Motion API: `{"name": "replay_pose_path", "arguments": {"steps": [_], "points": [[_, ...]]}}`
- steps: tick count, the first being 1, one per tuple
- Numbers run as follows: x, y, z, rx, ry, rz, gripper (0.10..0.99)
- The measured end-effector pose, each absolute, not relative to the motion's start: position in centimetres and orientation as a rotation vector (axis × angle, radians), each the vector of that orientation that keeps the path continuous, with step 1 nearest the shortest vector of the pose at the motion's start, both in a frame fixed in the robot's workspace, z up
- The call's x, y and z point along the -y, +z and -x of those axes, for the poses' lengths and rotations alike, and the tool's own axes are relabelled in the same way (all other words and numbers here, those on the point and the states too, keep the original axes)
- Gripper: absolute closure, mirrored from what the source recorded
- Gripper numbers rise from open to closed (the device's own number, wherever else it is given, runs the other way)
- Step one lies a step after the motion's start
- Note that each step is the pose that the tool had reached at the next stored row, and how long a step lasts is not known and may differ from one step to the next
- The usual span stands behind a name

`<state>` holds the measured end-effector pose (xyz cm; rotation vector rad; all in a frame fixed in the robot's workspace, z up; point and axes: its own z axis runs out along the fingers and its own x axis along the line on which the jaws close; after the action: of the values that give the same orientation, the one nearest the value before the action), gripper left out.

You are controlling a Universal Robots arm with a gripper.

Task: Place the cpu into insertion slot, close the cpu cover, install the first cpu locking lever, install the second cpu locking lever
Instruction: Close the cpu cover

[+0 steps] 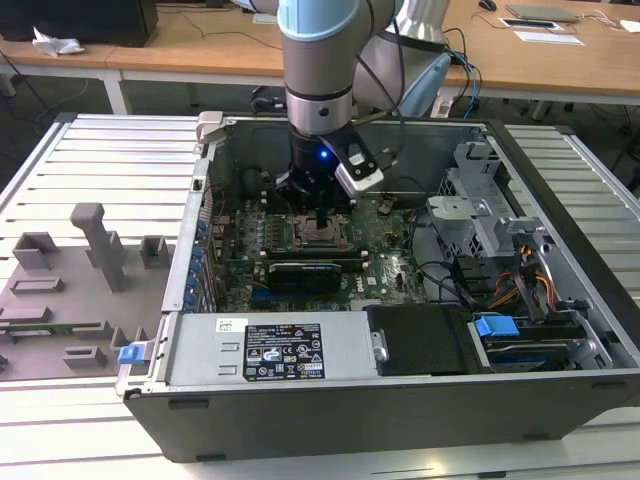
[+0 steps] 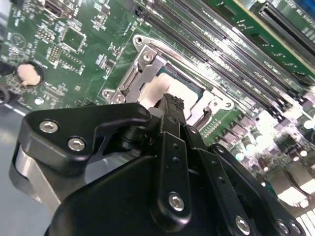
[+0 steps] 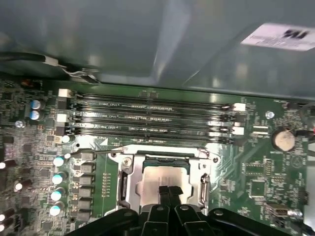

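My gripper [image 3: 170, 191], closed on nothing, stood directly over the cpu [image 3: 151, 180], which lay seated in the insertion slot [image 3: 163, 158].

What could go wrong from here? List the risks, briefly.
The gripper hangs shut right over the cpu inside the cpu cover; pushing down off-centre could stress the chip. The thin locking lever beside the cover looks unlatched, so the cover might spring up.
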<state>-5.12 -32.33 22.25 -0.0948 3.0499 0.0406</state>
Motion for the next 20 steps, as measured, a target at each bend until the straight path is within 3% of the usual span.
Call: {"name": "replay_pose_path", "arguments": {"steps": [8, 20], "points": [[32.3, 24.5, 5.1, -3.05, 0.037, 0.095, 0.98], [32.3, 24.6, 5.1, -3.05, 0.037, 0.095, 0.98]]}}
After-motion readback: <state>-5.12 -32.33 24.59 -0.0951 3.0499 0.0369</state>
